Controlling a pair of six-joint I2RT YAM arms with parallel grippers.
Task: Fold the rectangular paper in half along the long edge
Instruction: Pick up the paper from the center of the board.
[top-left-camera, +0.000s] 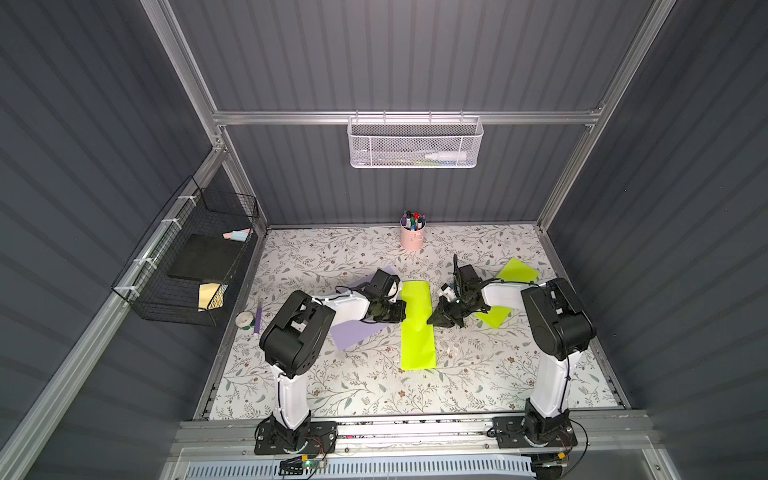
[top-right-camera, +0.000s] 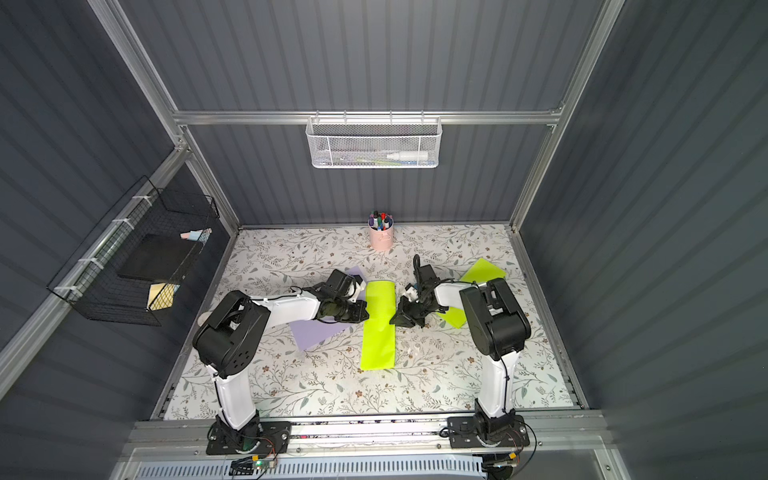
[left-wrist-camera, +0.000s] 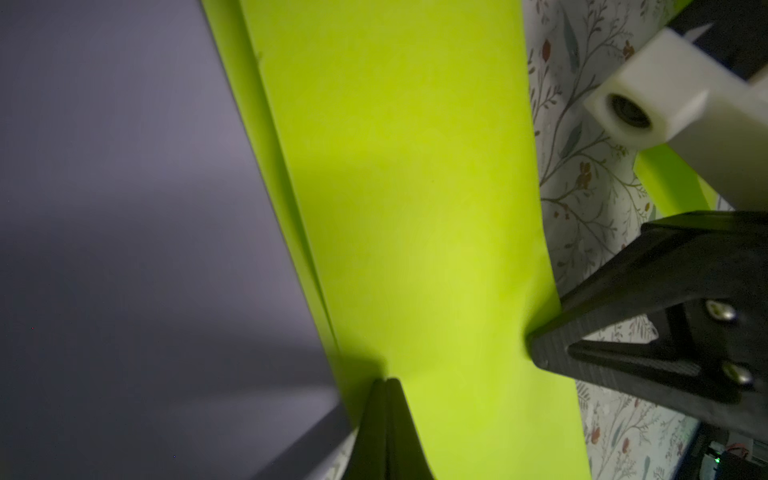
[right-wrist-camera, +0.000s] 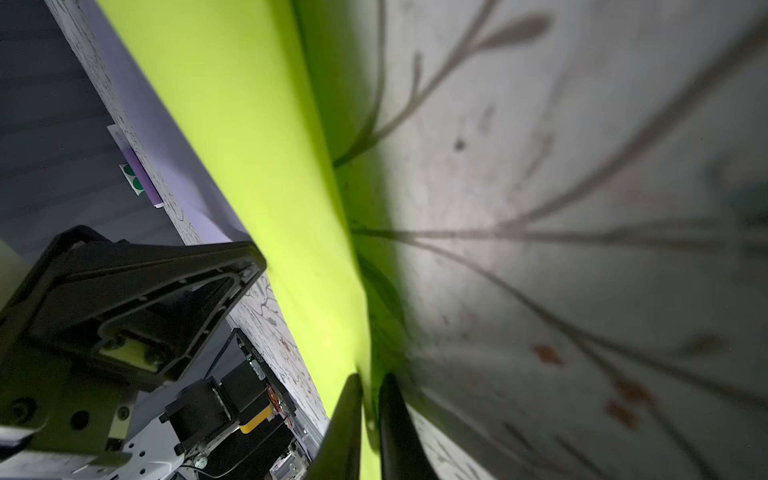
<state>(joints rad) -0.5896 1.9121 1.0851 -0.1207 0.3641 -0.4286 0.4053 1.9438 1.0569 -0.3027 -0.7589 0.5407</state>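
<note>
Looking down in both top views, I see the lime paper lying as a long narrow strip in the middle of the floral table, its length running away from the arm bases and its far end slightly curled. The left gripper sits at the strip's left long edge and the right gripper at its right long edge, facing each other across it about halfway along. In the left wrist view the left fingertips are clenched tight together right at the paper's edge, where two layers show one over the other. I cannot tell whether the sheet is caught between them. In the right wrist view the right fingers stand almost together, one on each side of the paper's edge. Green fills the thin slit between them and the sheet puckers there, so I read that hand as pinching the paper. A lilac sheet lies just beside the strip under the left arm. A second lime sheet lies under the right arm, and a pink pen cup stands at the back.
</note>
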